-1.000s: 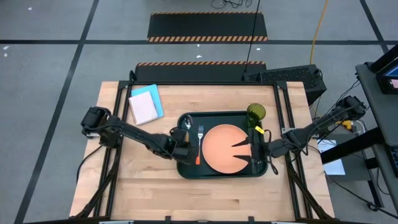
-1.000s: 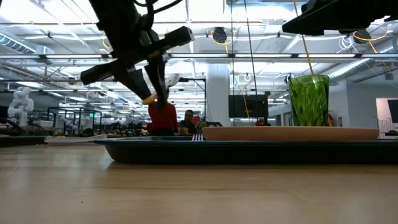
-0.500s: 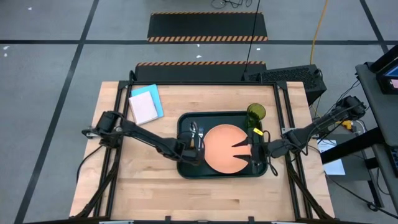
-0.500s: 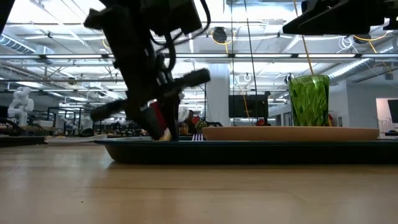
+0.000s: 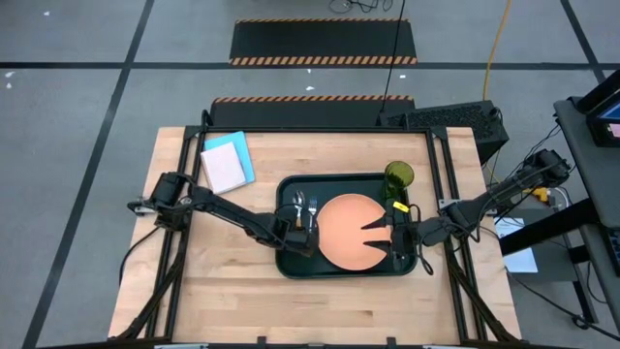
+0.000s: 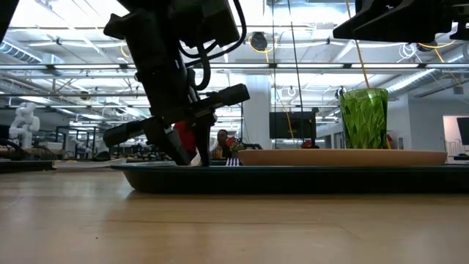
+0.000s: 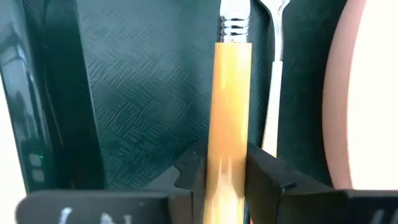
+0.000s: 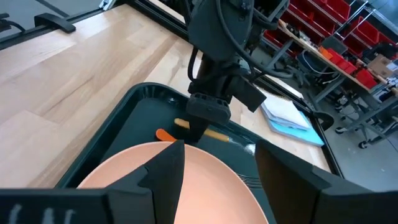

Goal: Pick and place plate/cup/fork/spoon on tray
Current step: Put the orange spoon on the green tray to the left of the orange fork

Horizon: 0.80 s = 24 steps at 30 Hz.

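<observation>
Left pincer [image 7: 227, 171] lowered into tray [image 5: 289, 264], pinching orange spoon [image 7: 231, 93] handle; bowl cut off in wrist view. Fork [image 5: 312, 207] alongside, handle hidden under arm. Plate [image 5: 351, 233] and cup [image 5: 398, 175] on tray. Right pincer [image 8: 214, 163] held spread over plate edge.

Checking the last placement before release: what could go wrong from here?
1. The left gripper is shut on the spoon handle, close beside the fork; opening or lifting off could nudge it.
2. Both lie near the plate edge on the tray.
3. The right gripper hangs open above the plate, the cup close behind.
</observation>
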### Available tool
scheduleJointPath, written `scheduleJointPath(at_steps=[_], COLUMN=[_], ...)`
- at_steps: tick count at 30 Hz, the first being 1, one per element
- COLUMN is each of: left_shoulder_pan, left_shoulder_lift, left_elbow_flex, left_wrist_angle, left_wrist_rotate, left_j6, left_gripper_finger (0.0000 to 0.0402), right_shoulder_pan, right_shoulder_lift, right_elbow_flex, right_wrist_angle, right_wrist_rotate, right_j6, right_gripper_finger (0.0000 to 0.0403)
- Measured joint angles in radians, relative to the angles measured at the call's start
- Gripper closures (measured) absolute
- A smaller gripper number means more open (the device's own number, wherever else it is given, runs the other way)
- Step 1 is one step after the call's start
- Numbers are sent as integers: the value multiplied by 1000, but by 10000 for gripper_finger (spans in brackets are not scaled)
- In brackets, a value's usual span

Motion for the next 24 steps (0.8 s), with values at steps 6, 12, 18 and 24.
scheduleJointPath(at_steps=[6, 12, 18, 24], left_shoulder_pan=[14, 15, 17, 16], left_shoulder_lift=[0, 0, -25, -88], left_elbow_flex=[0, 0, -4, -9], left_wrist_angle=[-30, -39, -71, -173], left_wrist_rotate=[16, 16, 20, 32], left_j6=[0, 5, 32, 48], left_gripper_finger=[283, 280, 278, 277], right_shoulder_pan=[0, 0, 0, 0], right_shoulder_lift=[0, 0, 0, 0], right_elbow_flex=[0, 0, 0, 0], right_wrist_angle=[8, 12, 14, 14], right_wrist_rotate=[0, 0, -1, -1], right_j6=[-3, -3, -2, 0], right_gripper_finger=[213, 213, 213, 213])
